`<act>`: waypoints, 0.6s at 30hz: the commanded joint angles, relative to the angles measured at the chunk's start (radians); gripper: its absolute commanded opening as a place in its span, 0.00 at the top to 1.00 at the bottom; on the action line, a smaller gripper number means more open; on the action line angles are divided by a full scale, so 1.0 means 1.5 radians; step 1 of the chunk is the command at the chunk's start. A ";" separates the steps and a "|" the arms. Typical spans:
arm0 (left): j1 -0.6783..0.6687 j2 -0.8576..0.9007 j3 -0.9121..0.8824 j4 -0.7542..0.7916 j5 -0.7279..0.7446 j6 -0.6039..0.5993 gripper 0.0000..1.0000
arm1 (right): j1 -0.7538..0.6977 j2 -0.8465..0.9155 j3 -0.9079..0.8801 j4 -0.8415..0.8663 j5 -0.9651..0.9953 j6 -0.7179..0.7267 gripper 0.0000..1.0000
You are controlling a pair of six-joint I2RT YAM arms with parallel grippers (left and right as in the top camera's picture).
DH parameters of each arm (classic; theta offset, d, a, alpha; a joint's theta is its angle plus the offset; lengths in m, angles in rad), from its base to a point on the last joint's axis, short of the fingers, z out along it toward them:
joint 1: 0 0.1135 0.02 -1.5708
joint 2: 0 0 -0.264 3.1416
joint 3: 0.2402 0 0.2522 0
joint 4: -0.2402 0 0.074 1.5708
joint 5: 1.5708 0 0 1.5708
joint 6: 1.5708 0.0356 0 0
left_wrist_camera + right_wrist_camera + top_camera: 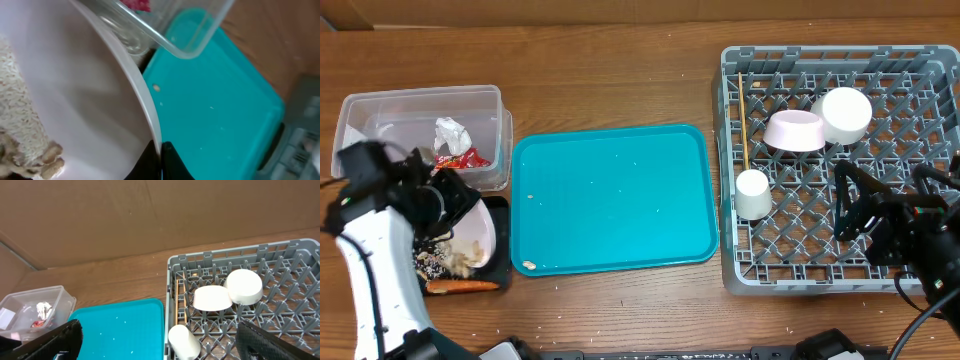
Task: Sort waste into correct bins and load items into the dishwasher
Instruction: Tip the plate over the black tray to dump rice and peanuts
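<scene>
While I look down from overhead, my left gripper (455, 203) sits by the desk's near-left corner. It is clamped on the rim of the round white plate (478, 238) and tips it over the shallow black rectangular tray (504, 262), I judge so the food slides off. Beige rice and food scraps (442, 262) and a small orange carrot (460, 286) lie in that tray. Behind it, at the far-left corner, the clear rectangular plastic container (420, 95) holds the crumpled white wrapper (450, 133) and the red snack wrapper (460, 158), dry rubbish kept apart from food. The teal plastic tray (610, 200) in the desk's middle carries only crumbs. Along the right edge, the large square grey plastic dish rack (730, 220) holds the thin wooden chopsticks (743, 120), a pale pink bowl (793, 130), a white bowl (845, 113) and a small white cup (753, 193). My right gripper (848, 205) hovers over its near part, carrying nothing.

From the left wrist, the dark fingers (175, 167) pinch the plate's edge narrowly. Rice clings to the plate's left, so I reckon the tipping isn't finished.

From the right wrist, the fingers (55, 340) stand wide apart and empty, looking across the rack. I'd guess the arm is parked there to receive the plate.
</scene>
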 commanded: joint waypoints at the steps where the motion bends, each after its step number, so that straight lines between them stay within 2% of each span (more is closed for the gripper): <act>1: 0.072 -0.022 -0.011 -0.018 0.229 0.129 0.96 | -0.002 0.000 0.001 0.003 0.006 0.003 0.00; 4: 0.143 -0.033 -0.011 -0.070 0.326 0.214 0.96 | -0.002 0.000 0.001 0.003 0.006 0.003 0.00; 9: 0.260 -0.052 -0.011 -0.221 0.492 0.418 0.96 | -0.002 0.000 0.001 0.003 0.006 0.003 0.00; 14: 0.373 -0.054 -0.011 -0.358 0.547 0.579 0.96 | -0.002 0.000 0.001 0.003 0.006 0.003 0.00; 18: 0.416 -0.054 -0.011 -0.399 0.553 0.630 0.96 | -0.002 0.000 0.001 0.003 0.006 0.003 0.00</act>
